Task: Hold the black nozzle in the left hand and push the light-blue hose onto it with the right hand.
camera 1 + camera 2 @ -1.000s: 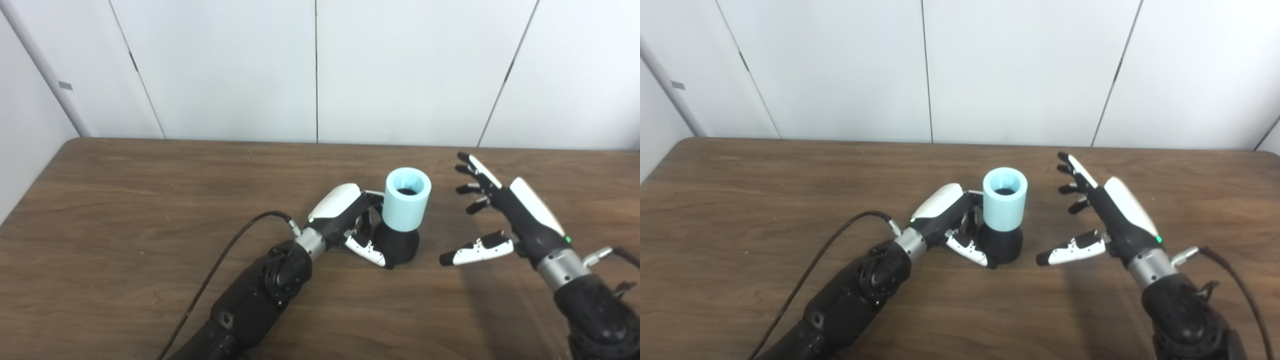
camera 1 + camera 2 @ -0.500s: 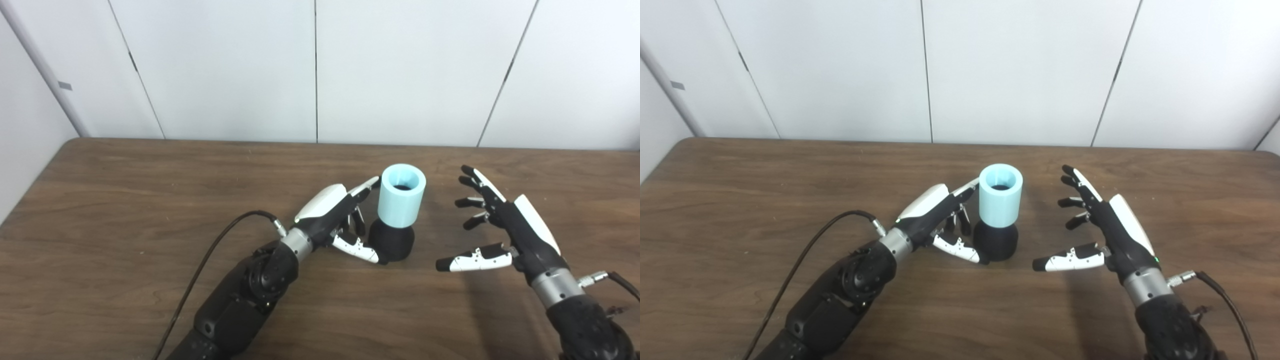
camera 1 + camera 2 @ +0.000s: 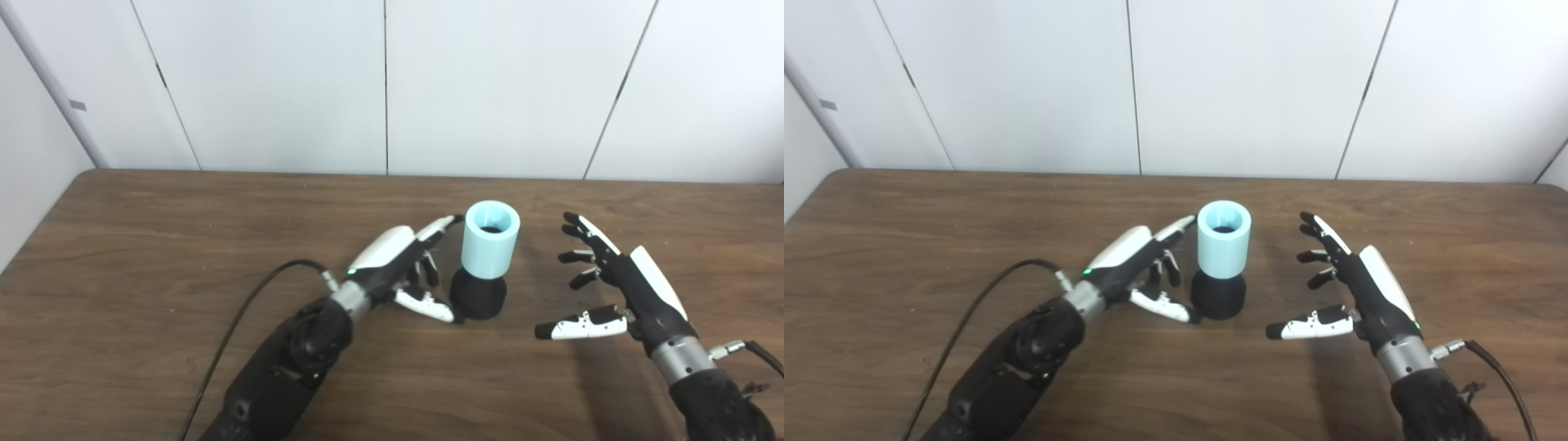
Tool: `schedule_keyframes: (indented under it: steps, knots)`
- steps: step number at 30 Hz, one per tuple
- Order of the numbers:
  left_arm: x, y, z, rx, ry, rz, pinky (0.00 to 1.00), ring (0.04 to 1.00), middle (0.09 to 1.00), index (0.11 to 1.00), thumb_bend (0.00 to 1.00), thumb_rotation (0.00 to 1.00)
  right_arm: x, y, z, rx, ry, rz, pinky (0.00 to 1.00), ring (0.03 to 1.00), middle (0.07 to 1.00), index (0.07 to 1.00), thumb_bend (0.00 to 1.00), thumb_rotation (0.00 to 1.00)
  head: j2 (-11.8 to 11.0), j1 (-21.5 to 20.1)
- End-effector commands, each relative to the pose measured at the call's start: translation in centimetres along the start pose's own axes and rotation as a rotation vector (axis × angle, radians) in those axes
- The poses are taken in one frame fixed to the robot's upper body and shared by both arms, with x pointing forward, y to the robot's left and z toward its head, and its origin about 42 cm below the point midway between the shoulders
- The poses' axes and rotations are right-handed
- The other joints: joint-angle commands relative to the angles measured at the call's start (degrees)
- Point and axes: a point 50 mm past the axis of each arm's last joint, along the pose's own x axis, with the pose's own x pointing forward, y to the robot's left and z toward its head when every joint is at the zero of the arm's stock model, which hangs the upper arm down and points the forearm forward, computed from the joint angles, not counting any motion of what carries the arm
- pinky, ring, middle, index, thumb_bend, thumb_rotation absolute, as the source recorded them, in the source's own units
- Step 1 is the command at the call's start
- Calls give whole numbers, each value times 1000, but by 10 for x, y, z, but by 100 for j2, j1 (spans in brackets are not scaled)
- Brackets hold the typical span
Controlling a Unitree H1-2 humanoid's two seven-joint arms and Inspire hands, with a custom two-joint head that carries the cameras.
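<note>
While both hands' fingers (image 3: 429, 269) spread empty, light-blue hose (image 3: 490, 246) caps black nozzle (image 3: 478, 297).

Both head cameras are looking down and forward from above the near edge of the brown wooden tabletop (image 3: 153, 245), facing the white panelled wall (image 3: 490, 86) behind it. They are sitting side by side, the right eye view shifted slightly rightward. Both are sharing nearly the whole tabletop, the wall, and the two arms entering from the bottom edge.
</note>
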Motion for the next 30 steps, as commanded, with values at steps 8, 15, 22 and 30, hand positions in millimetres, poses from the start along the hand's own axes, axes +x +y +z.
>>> schedule_keyframes:
  steps: [8,15,22,30]
  knots:
    - [-39,30,-7,-273,-8,324,437,580,642,649,653,2,-3,0,8,85,-103,-176,533,702,781,808,722,0,-19,-51]
    - [-58,54,-7,-459,-37,350,460,605,649,655,712,0,-1,6,4,263,-58,-246,526,678,763,793,692,13,-82,-100]
    - [-72,71,-30,-498,-17,342,537,660,692,696,762,35,-2,7,2,281,-60,-263,535,690,789,815,715,80,-131,-258]
    - [-70,70,-40,-552,-38,356,583,677,709,717,767,32,-3,4,-1,257,-49,-285,560,701,795,817,724,87,-187,-551]
